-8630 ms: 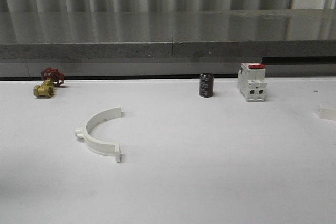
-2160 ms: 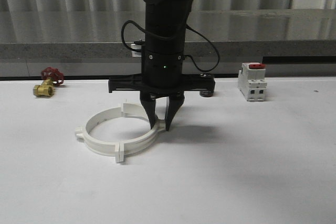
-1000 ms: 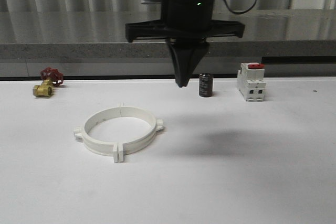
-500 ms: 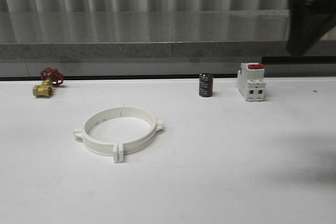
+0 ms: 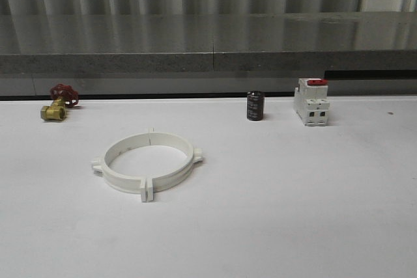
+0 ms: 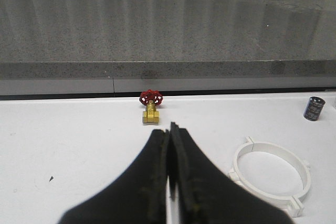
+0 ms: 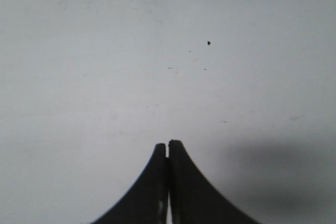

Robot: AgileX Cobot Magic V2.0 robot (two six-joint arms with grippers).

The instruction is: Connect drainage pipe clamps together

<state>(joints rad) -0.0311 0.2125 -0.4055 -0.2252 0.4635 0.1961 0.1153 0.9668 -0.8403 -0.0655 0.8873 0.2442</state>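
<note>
The left gripper (image 6: 169, 135) has its two black fingers (image 6: 155, 153) pressed together, tip against tip, with nothing between them — it hangs above the white table, angled low and forward. The right gripper (image 7: 167, 146) is likewise closed, its dark fingers (image 7: 179, 162) meeting along a thin seam and holding nothing — it points steeply down at the table surface, where its shadow falls just beside it.

Left gripper (image 6: 169, 129) base cut off by frame edge, fingers block table behind. Right gripper (image 7: 167, 146) likewise cropped. Capacitor (image 6: 314, 108) label too small to read. Clamp seams (image 5: 148, 191) possibly flush, too small to confirm.
</note>
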